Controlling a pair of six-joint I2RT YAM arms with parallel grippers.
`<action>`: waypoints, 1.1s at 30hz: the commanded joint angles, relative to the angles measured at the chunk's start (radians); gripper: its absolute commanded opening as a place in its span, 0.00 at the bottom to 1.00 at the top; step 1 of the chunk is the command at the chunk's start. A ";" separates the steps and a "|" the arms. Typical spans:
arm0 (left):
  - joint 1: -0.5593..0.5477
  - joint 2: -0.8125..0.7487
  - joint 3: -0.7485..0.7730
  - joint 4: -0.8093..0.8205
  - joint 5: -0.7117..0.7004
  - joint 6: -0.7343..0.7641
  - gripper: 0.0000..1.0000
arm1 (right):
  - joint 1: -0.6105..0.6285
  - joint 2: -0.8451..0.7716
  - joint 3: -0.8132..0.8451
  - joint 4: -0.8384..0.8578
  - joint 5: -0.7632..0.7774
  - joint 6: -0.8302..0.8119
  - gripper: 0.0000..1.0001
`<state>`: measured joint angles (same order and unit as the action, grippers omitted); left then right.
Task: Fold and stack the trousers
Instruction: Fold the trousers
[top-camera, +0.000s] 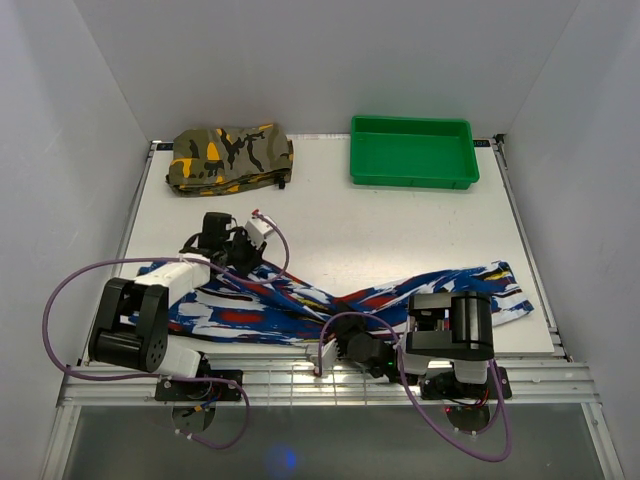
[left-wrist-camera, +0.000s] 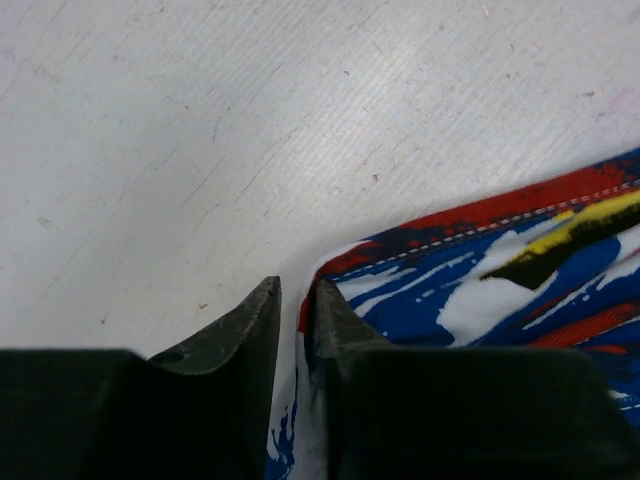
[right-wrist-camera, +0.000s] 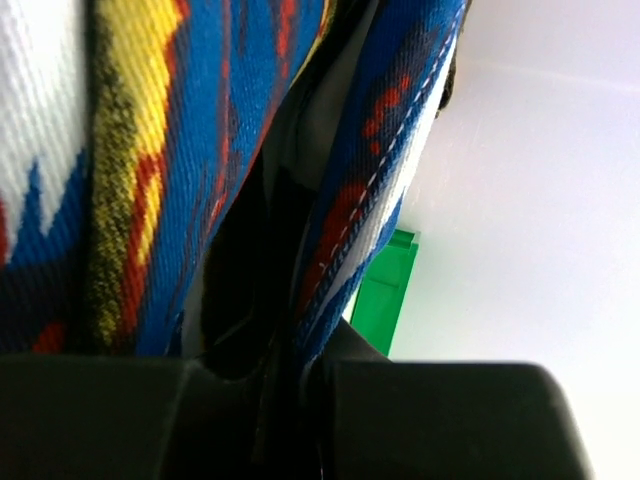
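Observation:
The blue-print trousers lie stretched left to right along the near part of the table, with a twist in the middle. My left gripper sits at their far left edge. In the left wrist view the gripper is slightly open around a hemmed corner of the trousers, low on the table. My right gripper is at the near middle of the trousers. In the right wrist view it is shut on a fold of the trousers, which fills most of that view.
A folded camouflage garment lies at the back left. A green tray stands at the back right and also shows in the right wrist view. White walls close in the table on three sides.

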<state>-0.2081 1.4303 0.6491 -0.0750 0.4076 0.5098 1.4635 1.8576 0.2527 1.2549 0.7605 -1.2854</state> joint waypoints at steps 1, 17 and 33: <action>0.036 -0.068 0.056 -0.032 0.032 0.090 0.37 | 0.021 -0.009 -0.012 -0.043 0.043 0.020 0.08; 0.028 -0.257 0.081 -0.115 0.040 -0.033 0.83 | -0.029 -0.179 0.083 -0.436 0.056 0.245 0.90; 0.599 -0.191 0.319 -0.913 0.327 0.335 0.59 | -0.587 -0.535 0.589 -1.621 -0.792 0.880 0.90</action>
<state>0.3702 1.2839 0.9623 -0.7712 0.6685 0.6769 1.0004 1.3739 0.7860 -0.1127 0.2337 -0.5209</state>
